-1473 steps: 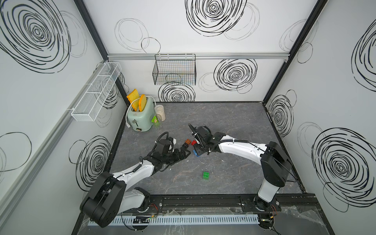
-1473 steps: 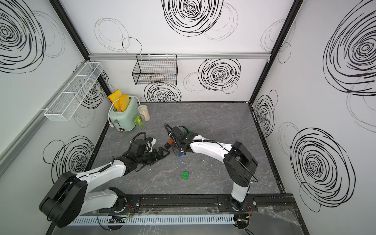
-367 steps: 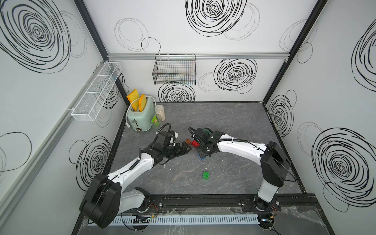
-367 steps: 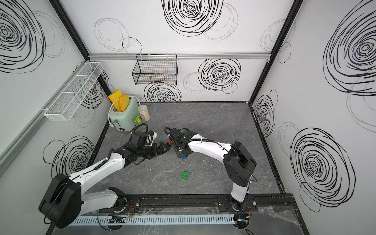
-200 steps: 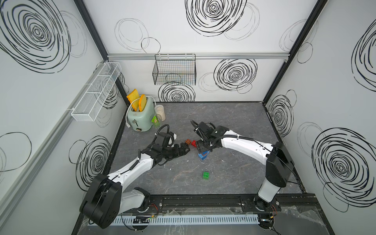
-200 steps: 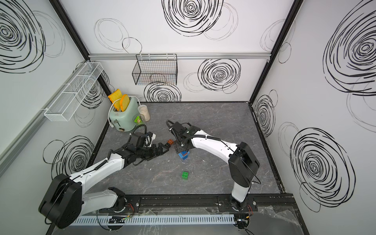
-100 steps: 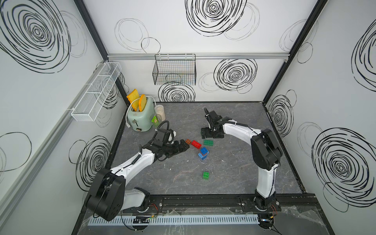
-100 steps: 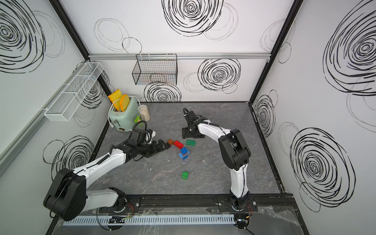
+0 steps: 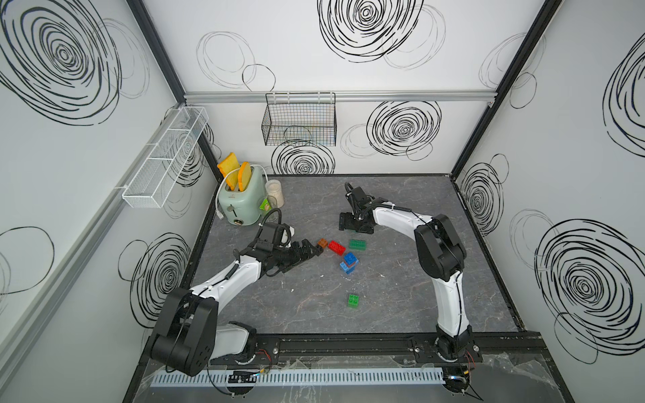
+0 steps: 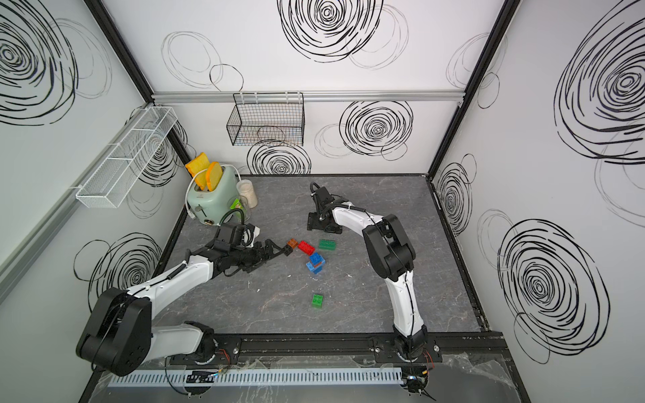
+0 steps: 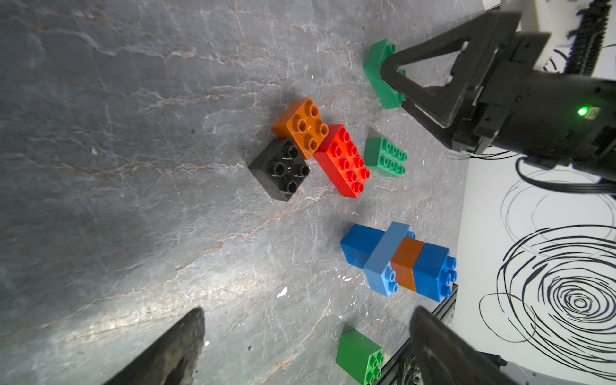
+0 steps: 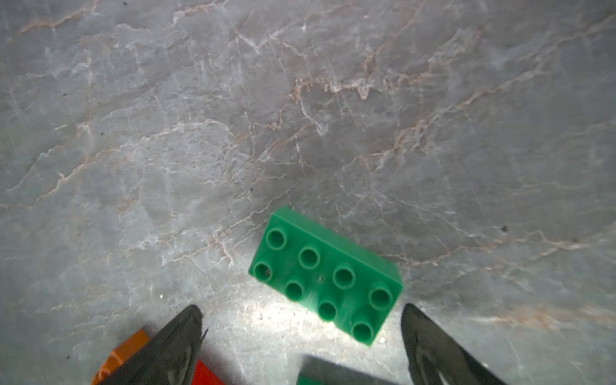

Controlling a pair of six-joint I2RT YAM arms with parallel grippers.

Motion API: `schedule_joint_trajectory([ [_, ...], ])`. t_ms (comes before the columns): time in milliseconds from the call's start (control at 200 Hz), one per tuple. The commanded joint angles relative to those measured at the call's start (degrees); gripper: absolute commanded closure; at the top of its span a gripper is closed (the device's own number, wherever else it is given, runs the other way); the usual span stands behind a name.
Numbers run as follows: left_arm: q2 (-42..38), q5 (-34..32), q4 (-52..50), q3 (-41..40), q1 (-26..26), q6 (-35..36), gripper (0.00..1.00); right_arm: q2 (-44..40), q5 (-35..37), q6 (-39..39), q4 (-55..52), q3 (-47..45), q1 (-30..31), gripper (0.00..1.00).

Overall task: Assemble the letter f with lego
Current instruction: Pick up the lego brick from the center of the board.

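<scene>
**Lego [image 9: 336, 247] lies loose at mid-bench, nothing gripped**

Near the centre of both top views, an orange square brick [image 9: 322, 243] touches a red oblong brick [image 9: 336, 247]. A green oblong brick [image 9: 358, 244] lies just right of them. The left wrist view shows a black square brick [image 11: 281, 168] against the orange one. Below the row, a joined stack of blue, light blue and orange bricks [image 9: 349, 262] stands upright. A small green brick [image 9: 353, 300] sits well apart, lower on the bench [image 9: 401, 303].

The left end effector [image 11: 306, 313] reaches in from the left, spread and empty. The right end effector [image 12: 300, 308], above the row, is also spread and empty. A second green oblong brick [image 12: 325, 280] lies studs-up just ahead of its fingertips.
</scene>
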Motion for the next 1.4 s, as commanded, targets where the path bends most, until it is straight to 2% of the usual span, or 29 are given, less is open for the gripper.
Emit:
schedule_joint_trajectory([
  [0, -1.06, 1.55, 2.72, -1.25, 0.83, -0.70, 0.02, 1.82, 1.68, 3.53, -0.96, 1.53, 0.22, 0.09],
  [500, -2.16, 2.81, 3.43, -2.32, 1.95, -1.23, 0.02, 7.91, 4.29, 7.53, -2.48, 6.43, 2.07, 0.22],
  [705, -2.27, 3.02, 3.59, -2.57, 2.53, -1.23, 0.02, 10.46, 7.25, 5.40, -3.87, 8.31, 3.71, 0.25],
  [990, -2.16, 2.63, 3.58, -2.65, 2.57, -1.30, 0.02, 9.79, 10.45, 0.98, -3.53, 5.95, 5.16, 0.24],
  [1396, -1.81, 1.18, 3.08, -2.72, 2.31, -1.03, 0.02, 10.11, 12.05, -2.09, -1.02, 5.14, 5.06, 0.38],
])
